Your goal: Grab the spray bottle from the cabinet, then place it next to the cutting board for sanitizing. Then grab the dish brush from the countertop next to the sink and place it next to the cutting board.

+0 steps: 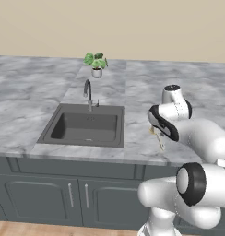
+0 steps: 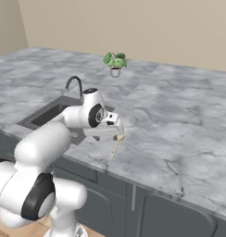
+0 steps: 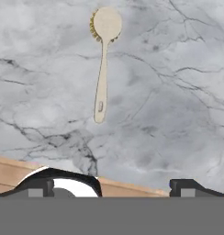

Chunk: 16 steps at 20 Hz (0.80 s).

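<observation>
The dish brush (image 3: 102, 69) lies flat on the marble countertop (image 3: 178, 92), its pale round head with yellow bristles away from me and its handle pointing toward me. My gripper (image 3: 114, 186) hovers above it, open, with the two fingertips (image 3: 40, 184) far apart and nothing between them. From the right base view the brush (image 2: 115, 148) rests just right of the sink (image 2: 45, 115), under my hand (image 2: 110, 124). The left base view has the brush (image 1: 160, 141) peeking out below my wrist, right of the sink (image 1: 86, 126). The spray bottle and cutting board are out of view.
A curved faucet (image 1: 88, 92) stands behind the basin and a small potted plant (image 1: 96, 64) sits farther back. The counter's front edge (image 1: 86, 156) runs just below the brush, with dark grey base cabinet doors (image 1: 45, 198) under it. Bare marble stretches right (image 2: 189, 120).
</observation>
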### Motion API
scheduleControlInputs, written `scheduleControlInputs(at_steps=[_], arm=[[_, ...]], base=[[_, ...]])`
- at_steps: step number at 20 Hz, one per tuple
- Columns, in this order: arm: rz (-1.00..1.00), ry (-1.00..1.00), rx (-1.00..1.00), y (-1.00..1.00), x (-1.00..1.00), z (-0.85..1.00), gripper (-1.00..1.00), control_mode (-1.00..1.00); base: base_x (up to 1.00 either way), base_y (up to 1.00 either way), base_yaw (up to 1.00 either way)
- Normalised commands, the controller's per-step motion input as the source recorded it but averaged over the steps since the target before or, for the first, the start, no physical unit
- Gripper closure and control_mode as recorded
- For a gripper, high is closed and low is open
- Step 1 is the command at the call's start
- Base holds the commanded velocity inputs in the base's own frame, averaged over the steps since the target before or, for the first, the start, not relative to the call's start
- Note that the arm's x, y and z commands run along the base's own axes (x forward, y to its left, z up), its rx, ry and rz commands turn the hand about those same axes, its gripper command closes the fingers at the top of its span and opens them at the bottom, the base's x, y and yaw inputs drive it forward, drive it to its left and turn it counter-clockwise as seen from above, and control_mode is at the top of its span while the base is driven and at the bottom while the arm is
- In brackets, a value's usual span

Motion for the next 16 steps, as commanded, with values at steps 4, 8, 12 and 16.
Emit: scheduleControlInputs(at_steps=[4,8,12,16], arm=[[0.0,0.02,0.0,-0.01,0.31,-0.21,-1.0,-1.0],[0.0,0.06,0.0,-0.03,0.23,-0.39,-1.0,-1.0],[-0.01,0.06,0.01,-0.06,0.07,-0.57,-1.0,-1.0],[0.0,0.04,0.09,-0.11,0.08,-0.44,-1.0,-1.0]], base=[[0.0,0.0,0.0],[0.0,0.0,0.0],[0.0,0.0,0.0],[0.0,0.0,0.0]])
